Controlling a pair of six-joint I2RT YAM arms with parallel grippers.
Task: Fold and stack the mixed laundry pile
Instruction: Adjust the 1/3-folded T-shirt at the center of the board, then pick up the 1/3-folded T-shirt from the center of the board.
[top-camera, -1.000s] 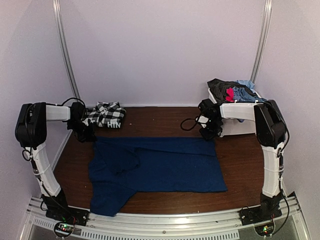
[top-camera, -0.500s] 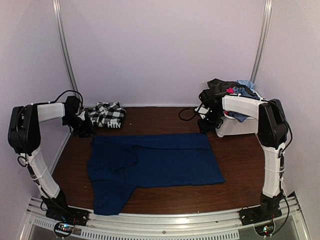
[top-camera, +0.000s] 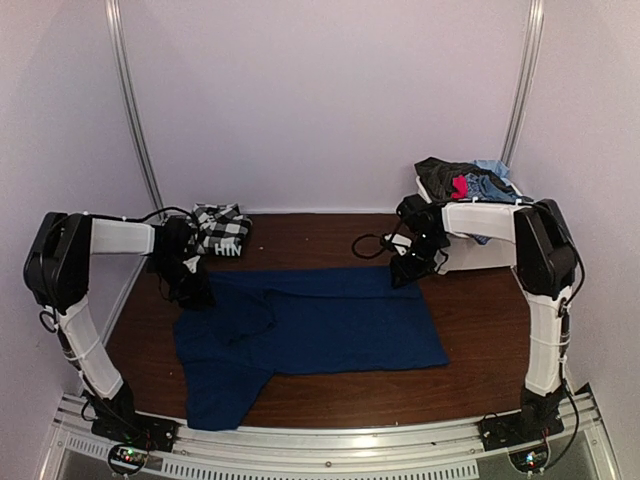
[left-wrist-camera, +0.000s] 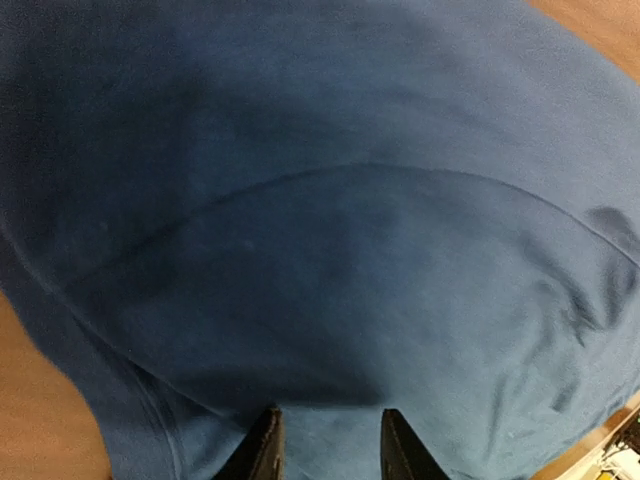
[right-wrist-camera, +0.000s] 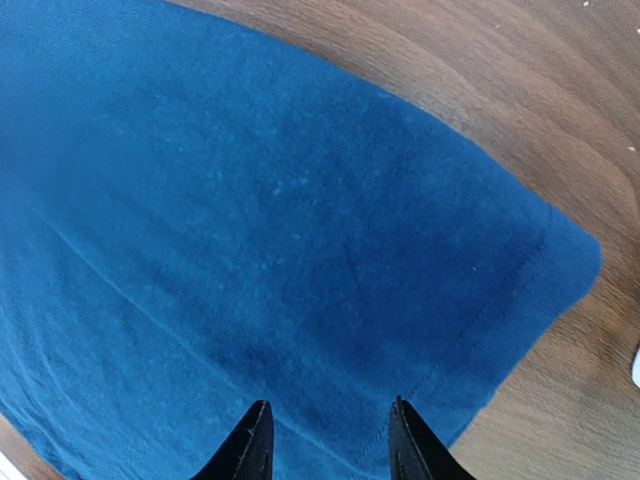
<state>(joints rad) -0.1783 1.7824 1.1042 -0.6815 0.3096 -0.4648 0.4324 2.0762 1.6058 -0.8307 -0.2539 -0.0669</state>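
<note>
The navy blue piece (top-camera: 310, 325) lies flat on the table (top-camera: 310, 235), its long axis running side to side. Its far left corner sits just below the left gripper (top-camera: 192, 290) and its far right corner below the right gripper (top-camera: 402, 273). Both grippers have their fingers parted and hold nothing.

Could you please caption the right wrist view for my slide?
Parted fingers above a hemmed corner of the blue garment on the wooden table.

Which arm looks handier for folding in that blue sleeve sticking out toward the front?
Probably the left: the sleeve lies on its side, and the left gripper hovers open over that edge of the shirt.
</note>
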